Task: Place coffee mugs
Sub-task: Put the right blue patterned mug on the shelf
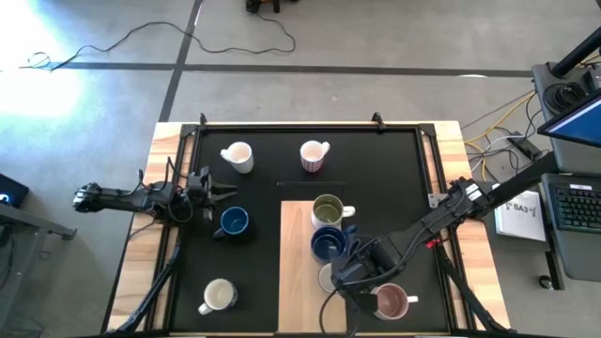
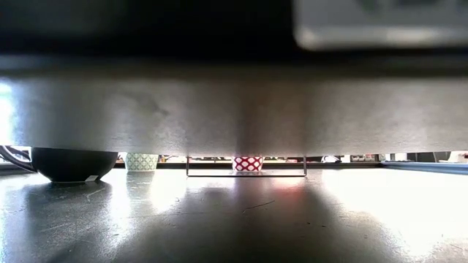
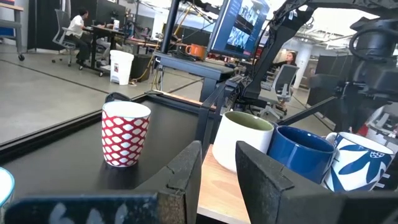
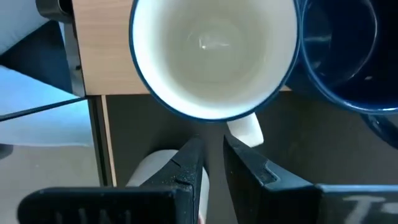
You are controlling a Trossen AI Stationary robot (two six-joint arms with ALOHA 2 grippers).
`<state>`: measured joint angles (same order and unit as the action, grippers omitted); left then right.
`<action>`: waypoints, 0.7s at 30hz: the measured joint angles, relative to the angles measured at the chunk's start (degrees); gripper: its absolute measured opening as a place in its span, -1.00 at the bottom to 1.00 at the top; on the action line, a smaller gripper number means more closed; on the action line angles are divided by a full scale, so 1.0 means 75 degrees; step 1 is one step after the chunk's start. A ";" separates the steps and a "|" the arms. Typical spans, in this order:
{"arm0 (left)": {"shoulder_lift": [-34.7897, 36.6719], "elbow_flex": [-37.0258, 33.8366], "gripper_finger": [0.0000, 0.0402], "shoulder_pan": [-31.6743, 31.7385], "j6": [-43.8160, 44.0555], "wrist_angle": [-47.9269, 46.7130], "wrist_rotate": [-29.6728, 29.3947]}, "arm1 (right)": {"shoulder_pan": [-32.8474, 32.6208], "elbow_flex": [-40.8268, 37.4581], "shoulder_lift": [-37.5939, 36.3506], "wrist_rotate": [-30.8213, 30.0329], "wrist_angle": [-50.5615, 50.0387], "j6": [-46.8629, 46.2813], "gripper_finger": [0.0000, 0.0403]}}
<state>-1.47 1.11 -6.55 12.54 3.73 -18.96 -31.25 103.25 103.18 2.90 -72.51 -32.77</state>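
Observation:
Eight mugs stand upright on their bases. On the wooden board [image 1: 299, 282] are an olive-lined mug [image 1: 328, 211], a dark blue mug [image 1: 328, 244] and a white mug with a blue rim [image 4: 214, 56]. My right gripper [image 4: 212, 152] hovers over that mug's handle [image 4: 245, 129], fingers a narrow gap apart, the handle just beyond the fingertips. A maroon-lined mug [image 1: 392, 300] stands beside it. My left gripper [image 3: 217, 163] waits next to another dark blue mug [image 1: 233, 222], also with a narrow gap and empty. A white mug [image 1: 237, 156], a pink-patterned mug [image 1: 315, 155] and a cream mug [image 1: 219, 296] stand on the black tray.
The black tray [image 1: 394, 178] has a raised rim, and the wooden table edges lie outside it. Bare tray surface lies at the far right and in the left middle. In the low view a grey bulk close to the camera [image 2: 234, 95] hides the upper part of the view.

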 joint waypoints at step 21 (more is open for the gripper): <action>0.0000 0.0003 -0.59 0.0003 0.0000 0.0003 0.0000 | -0.0002 -0.0039 0.0000 -0.0064 0.0397 0.0048 -0.73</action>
<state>-1.48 1.13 -6.52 12.53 3.75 -18.96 -31.27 102.96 103.18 2.42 -69.53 -32.41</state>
